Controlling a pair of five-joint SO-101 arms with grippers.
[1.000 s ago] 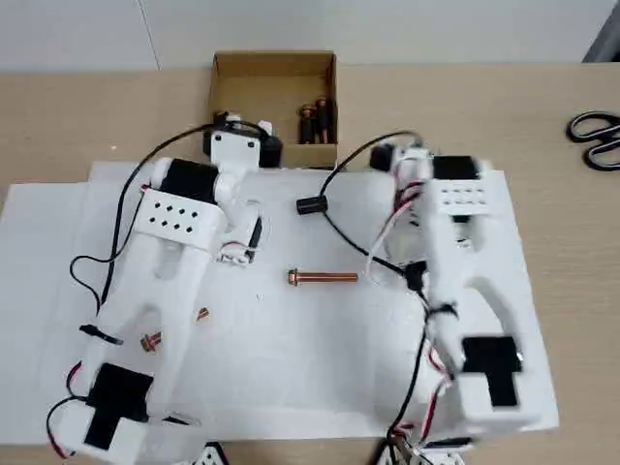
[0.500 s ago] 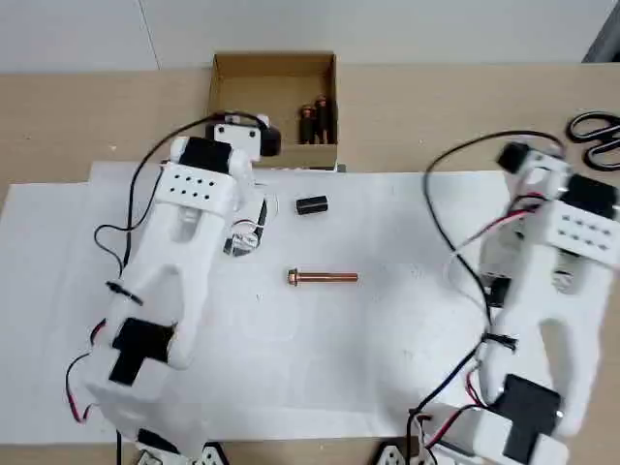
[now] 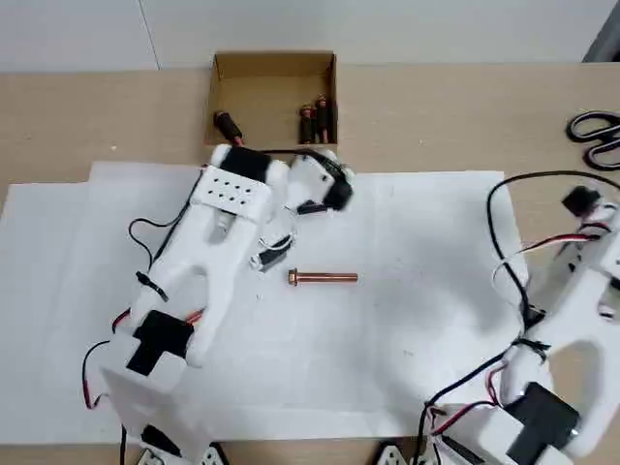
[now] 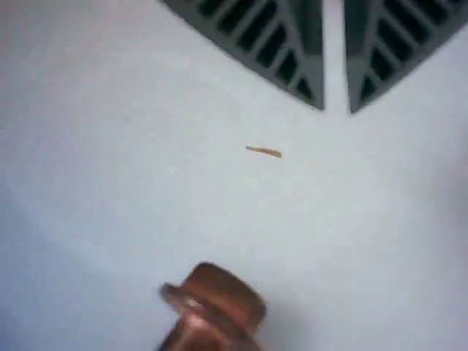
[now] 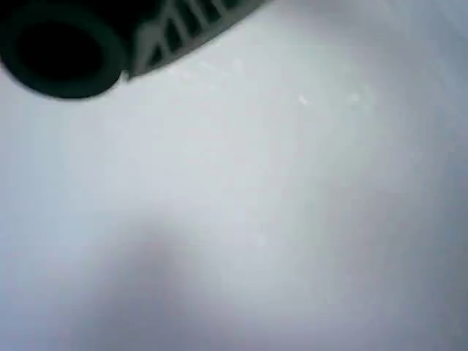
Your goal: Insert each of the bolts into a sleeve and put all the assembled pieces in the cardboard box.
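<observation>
Since the earlier frames the left claw (image 4: 335,108) has swung away from the cardboard box (image 3: 274,62) and out over the white sheet (image 3: 436,320). The right arm (image 3: 581,291) has pulled back to the sheet's far right edge. The bolt (image 3: 324,278) has not shifted and lies flat near the middle of the sheet, its head close under the left wrist. The left claw's fingers (image 4: 278,44) are almost together with a thin slit between them, holding nothing. A black ring (image 5: 62,51) sits against the right claw (image 3: 584,205), but whether it is gripped I cannot tell. In the box, two assembled pieces (image 3: 316,121) stand at the right and another (image 3: 228,126) lies at the left.
</observation>
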